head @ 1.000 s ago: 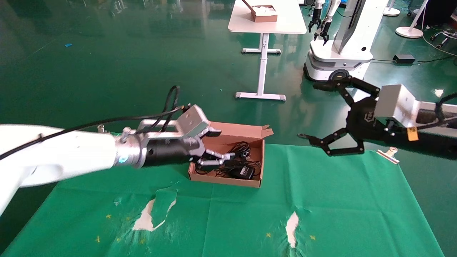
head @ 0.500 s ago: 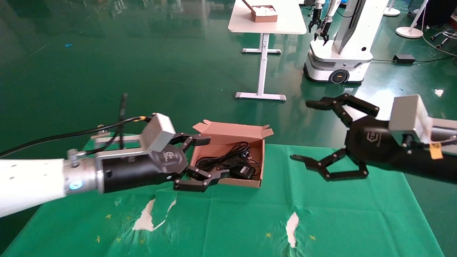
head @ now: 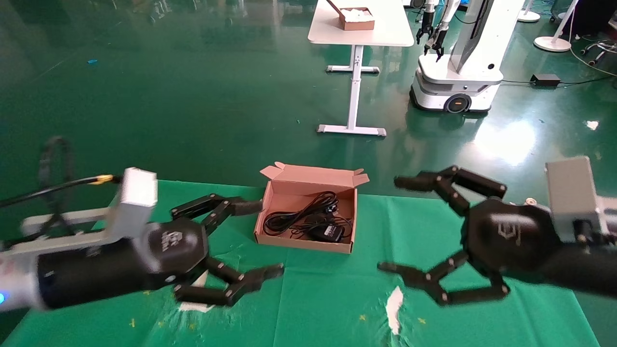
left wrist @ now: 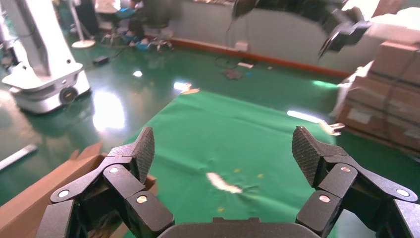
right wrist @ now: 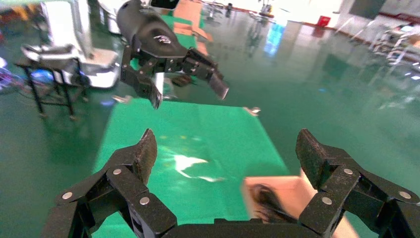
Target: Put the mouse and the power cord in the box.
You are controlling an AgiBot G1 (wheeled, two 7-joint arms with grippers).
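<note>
The brown cardboard box [head: 273, 193] stands open at the far middle of the green cloth, lid flap up. Inside lies the looped black power cord [head: 296, 215], with the mouse [head: 328, 233] a dark lump at its front right among thin cable. My left gripper [head: 270, 238] hovers open and empty near the box's front left corner. My right gripper [head: 388, 224] hangs open and empty to the box's right. The right wrist view shows the box [right wrist: 317, 191] with cord [right wrist: 265, 198] and the left gripper [right wrist: 188, 93] beyond. The left wrist view catches only a box edge [left wrist: 29, 208].
Torn white patches [head: 394, 303] mark the cloth near the front. Beyond the table, on the green floor, stand a white table [head: 359, 36] carrying a small brown box [head: 356, 18], and another robot [head: 458, 72]. Stacked cartons [left wrist: 391, 104] show in the left wrist view.
My left gripper has pulled back out of the box toward the near left, open and empty, leaving the cord inside. My right gripper has moved nearer, staying open.
</note>
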